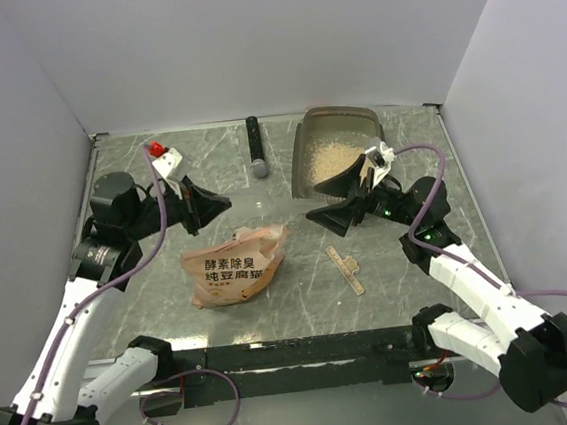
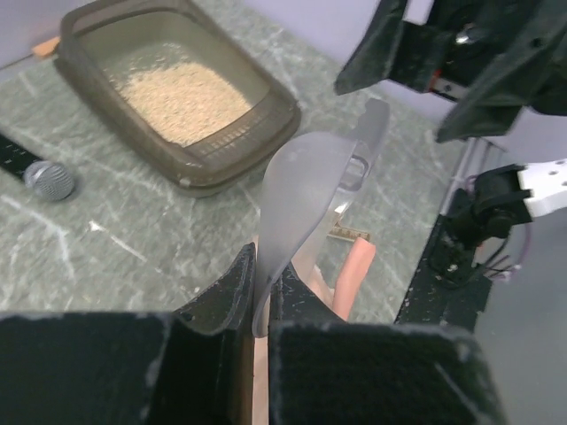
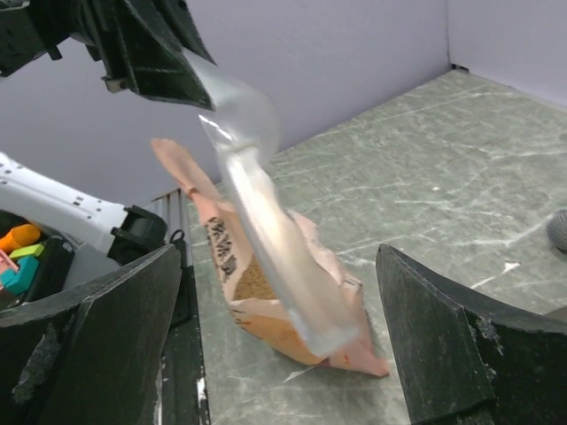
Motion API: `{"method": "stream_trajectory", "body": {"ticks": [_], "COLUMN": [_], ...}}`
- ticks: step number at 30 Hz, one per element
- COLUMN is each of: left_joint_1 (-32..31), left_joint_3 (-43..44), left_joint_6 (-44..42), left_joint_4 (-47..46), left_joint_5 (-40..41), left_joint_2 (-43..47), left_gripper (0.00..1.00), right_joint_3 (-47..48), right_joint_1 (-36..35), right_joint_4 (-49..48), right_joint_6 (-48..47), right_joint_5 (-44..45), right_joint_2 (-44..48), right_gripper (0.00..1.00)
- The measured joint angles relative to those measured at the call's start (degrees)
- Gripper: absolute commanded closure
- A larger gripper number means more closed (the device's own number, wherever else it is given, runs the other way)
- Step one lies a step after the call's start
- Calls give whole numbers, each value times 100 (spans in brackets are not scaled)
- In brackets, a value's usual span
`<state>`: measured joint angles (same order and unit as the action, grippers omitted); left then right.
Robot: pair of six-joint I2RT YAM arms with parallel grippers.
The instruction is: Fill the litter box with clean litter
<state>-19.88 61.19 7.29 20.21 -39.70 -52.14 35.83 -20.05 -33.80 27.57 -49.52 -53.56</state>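
The smoky grey-brown litter box (image 1: 309,142) stands at the back right with a bed of pale beige litter (image 1: 333,155) in it; it also shows in the left wrist view (image 2: 257,84) with its litter (image 2: 182,93). My left gripper (image 1: 215,205) (image 2: 263,266) is shut on a translucent grey scoop (image 2: 306,181), held in the air above the orange-pink pouch (image 1: 237,267). My right gripper (image 1: 326,216) (image 3: 276,257) is open and empty, facing the scoop (image 3: 266,221) and the open pouch (image 3: 266,319), which shows brown granules inside.
A black microphone-like stick with a grey head (image 1: 257,153) (image 2: 49,180) lies left of the box. A small wooden strip (image 1: 347,268) lies right of the pouch. Something red shows by my left wrist at the back left. Walls close three sides.
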Motion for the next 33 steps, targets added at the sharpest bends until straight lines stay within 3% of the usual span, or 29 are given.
{"method": "stream_trajectory", "body": {"ticks": [5, 12, 23, 33], "left_joint_1": [551, 669, 669, 669], "left_joint_3": [-208, -481, -750, -750], "left_joint_6": [339, 748, 1467, 1591], "left_joint_4": [-494, -802, -1333, -1292], "left_joint_5": [-1119, -1578, -1690, -1266], "left_joint_2": [-140, 17, -55, -103], "left_gripper": [99, 99, 99, 99], "right_joint_3": [0, -17, -52, -179], "right_joint_1": [326, 420, 378, 90], "right_joint_4": [-463, -1137, -1818, -1934], "right_joint_6": [313, 848, 1510, 1593], "right_joint_5": [-151, -518, -911, -992], "right_joint_2": [-393, -520, -745, -719], "right_gripper": [4, 5, 9, 12]}}
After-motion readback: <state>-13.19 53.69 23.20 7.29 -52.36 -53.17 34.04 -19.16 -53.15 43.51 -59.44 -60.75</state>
